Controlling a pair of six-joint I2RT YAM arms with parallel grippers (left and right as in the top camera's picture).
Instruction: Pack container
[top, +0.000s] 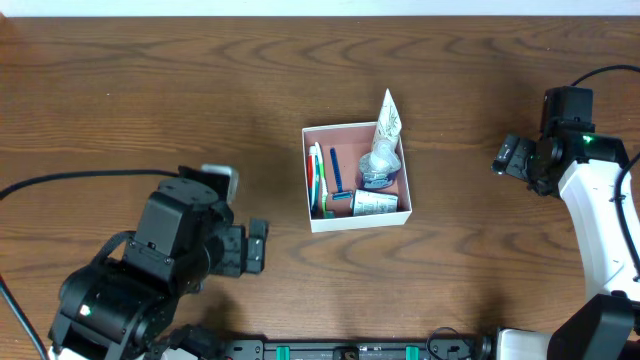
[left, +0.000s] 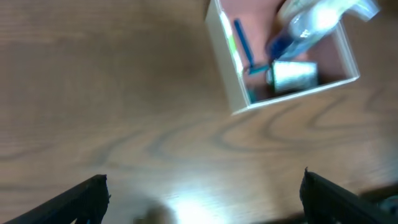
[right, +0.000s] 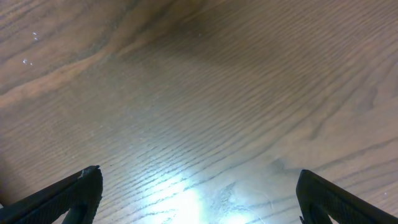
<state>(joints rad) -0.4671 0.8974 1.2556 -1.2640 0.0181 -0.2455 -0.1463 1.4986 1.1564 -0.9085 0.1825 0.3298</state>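
The left tool (top: 258, 245) stands wide. In its wrist view the two dark fingers (left: 84, 198) sit at the lower corners of the frame, with bare wood between them and nothing held. It hangs over the counter (top: 150, 90) at the 7 o'clock part of the overhead view. The right tool (top: 505, 155) is also spread wide and empty. Its fingers (right: 68, 193) frame only wood grain and a bright patch of glare, and it sits at the 3 o'clock side of the counter, pointing toward 9 o'clock.

The container (top: 360, 221) rests near the middle of the counter, at about 2 o'clock from the left tool and about 9 o'clock from the right tool, well apart from both. In the left wrist view it shows blurred at about 1 o'clock, with its white wall (left: 222, 59) turned toward the camera.

- Toothbrushes (top: 317, 175), white and green, lie along its 9 o'clock wall.
- A blue razor (top: 337, 175) lies just beside them.
- A clear bottle (top: 380, 160) fills the 3 o'clock side.
- A white tube (top: 388, 115) leans out over the rim at 1 o'clock.
- A pale cylinder (top: 378, 204) lies on its side along the 6 o'clock wall.
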